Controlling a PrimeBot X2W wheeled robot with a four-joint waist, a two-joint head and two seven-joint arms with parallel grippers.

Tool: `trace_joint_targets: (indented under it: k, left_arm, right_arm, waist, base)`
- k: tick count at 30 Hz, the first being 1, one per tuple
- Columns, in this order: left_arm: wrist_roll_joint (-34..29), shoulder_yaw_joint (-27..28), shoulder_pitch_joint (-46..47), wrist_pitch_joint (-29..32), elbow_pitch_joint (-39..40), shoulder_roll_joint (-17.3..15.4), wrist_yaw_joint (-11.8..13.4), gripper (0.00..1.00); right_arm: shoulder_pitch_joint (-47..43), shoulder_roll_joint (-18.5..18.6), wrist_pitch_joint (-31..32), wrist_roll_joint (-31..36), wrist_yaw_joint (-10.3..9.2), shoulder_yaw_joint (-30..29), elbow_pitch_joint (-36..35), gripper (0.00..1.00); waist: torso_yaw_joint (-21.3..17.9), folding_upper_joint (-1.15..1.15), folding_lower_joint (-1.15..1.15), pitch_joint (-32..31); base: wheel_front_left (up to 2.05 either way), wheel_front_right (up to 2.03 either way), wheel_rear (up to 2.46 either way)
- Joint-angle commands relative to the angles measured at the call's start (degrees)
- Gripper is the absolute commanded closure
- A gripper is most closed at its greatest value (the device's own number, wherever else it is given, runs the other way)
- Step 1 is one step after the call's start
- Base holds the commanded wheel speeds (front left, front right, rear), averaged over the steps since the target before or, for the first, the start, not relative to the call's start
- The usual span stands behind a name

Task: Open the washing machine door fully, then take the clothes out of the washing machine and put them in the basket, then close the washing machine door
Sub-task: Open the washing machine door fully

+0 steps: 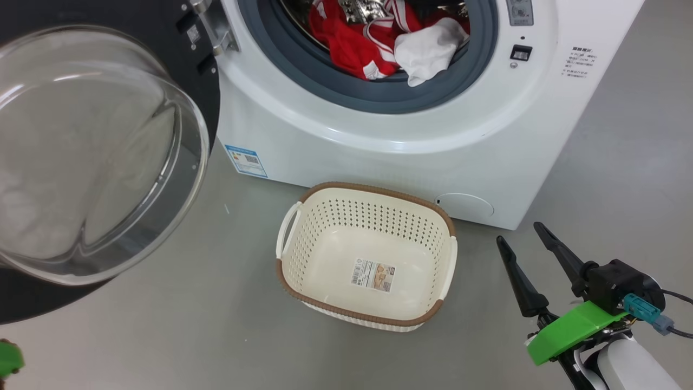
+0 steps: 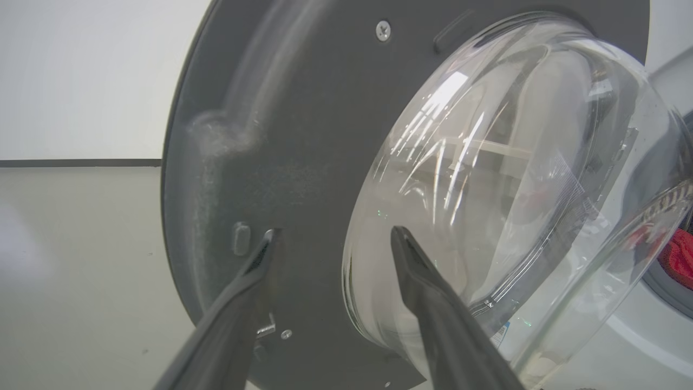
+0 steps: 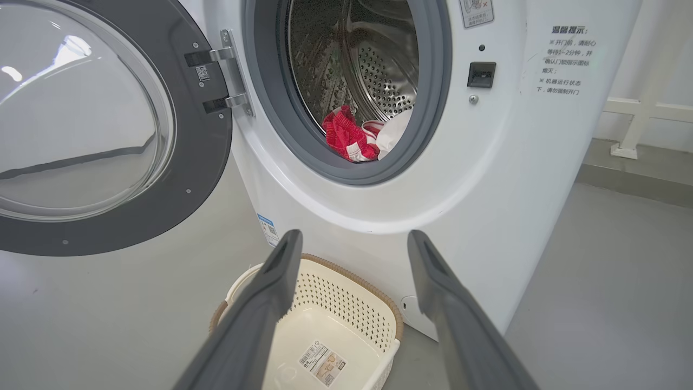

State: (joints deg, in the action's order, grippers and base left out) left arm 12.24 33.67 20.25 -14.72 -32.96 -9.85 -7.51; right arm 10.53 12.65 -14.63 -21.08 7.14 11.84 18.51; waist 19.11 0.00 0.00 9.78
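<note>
Machine: one washing machine [image 1: 379, 151], a white boxy front-loader with a smooth glossy shell. It stands on the grey floor [image 1: 189, 325]. One small blue label [image 1: 246, 161] sits at its lower left corner.
Door: the washing machine door [image 1: 97, 162] is swung wide open to the left. It is one round piece, a wide black ring around a bulging clear glass bowl, hung on one metal hinge [image 3: 230, 76].
Opening: one grey rubber gasket [image 1: 373, 100] rings the mouth, with the perforated steel drum [image 3: 379, 76] behind it.
Clothes: the clothes [image 1: 352, 46] lie crumpled in the drum at the near lip, red fabric with white stripes. I cannot tell how many red pieces there are. One plain white cloth [image 1: 427, 51] lies to their right, touching them and lapping onto the gasket.
Basket: one basket [image 1: 373, 188] stands on the floor just in front of the machine. It is cream perforated plastic, rounded-rectangular, with a brown woven-look rim and two side handles. One sticker [image 1: 372, 274] is on its inner bottom.
Left gripper: the left gripper [image 2: 333, 238] has two dark tapering fingers spread apart, gripping nothing. It is close to the door's inner face, one finger before the black ring and one before the glass. I cannot tell whether they touch it.
Right gripper: the right gripper [image 1: 520, 232] has two dark fingers parted, holding nothing. It is low at the near right, apart from the basket.
</note>
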Motion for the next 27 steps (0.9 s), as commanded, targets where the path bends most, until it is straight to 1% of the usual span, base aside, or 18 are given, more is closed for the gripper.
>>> trace_joint_targets:
  k: [1,9,13,20,22,27]
  left_arm:
    - [0.15,0.73,-1.08,-0.28,2.56,-2.25,0.03,0.0]
    - [-1.28,-5.63,-6.97,-0.28,10.36,1.76,0.03,0.0]
    - [-1.75,-7.41,-9.59,-0.28,14.35,3.84,0.03,0.0]
    - [-1.14,-12.48,-13.0,-0.28,19.21,5.12,0.03,0.0]
    - [-0.83,-14.56,-13.96,-0.28,20.16,5.25,0.03,0.0]
    - [-0.02,-17.6,-15.36,-0.28,22.14,5.61,0.03,0.0]
  right_arm:
    - [-0.5,0.26,-0.37,-0.04,0.35,0.91,-1.24,0.0]
    - [-2.04,-0.1,-0.37,-0.3,0.35,-0.19,-1.32,0.0]
    - [-2.54,-0.44,-0.37,-0.24,0.35,-0.74,-1.45,0.0]
    - [-2.83,-0.86,-0.37,-0.06,0.35,-1.85,-1.75,0.0]
    - [-2.86,-0.95,-0.37,-0.02,0.35,-2.19,-1.86,0.0]
    - [-2.74,-1.16,-0.37,0.11,0.35,-3.06,-2.12,0.0]
  waist:
    - [0.07,0.0,0.0,-0.8]
    - [-0.27,0.0,0.0,-2.33]
    - [-1.0,0.0,0.0,-2.82]
    - [-3.38,0.0,0.0,-3.29]
    - [-4.2,0.0,0.0,-3.24]
    - [-6.68,0.0,0.0,-3.01]
  base:
    - [0.0,0.0,0.0]
    - [0.0,0.0,0.0]
    - [0.0,0.0,0.0]
    - [0.0,0.0,0.0]
    - [0.0,0.0,0.0]
    - [0.0,0.0,0.0]
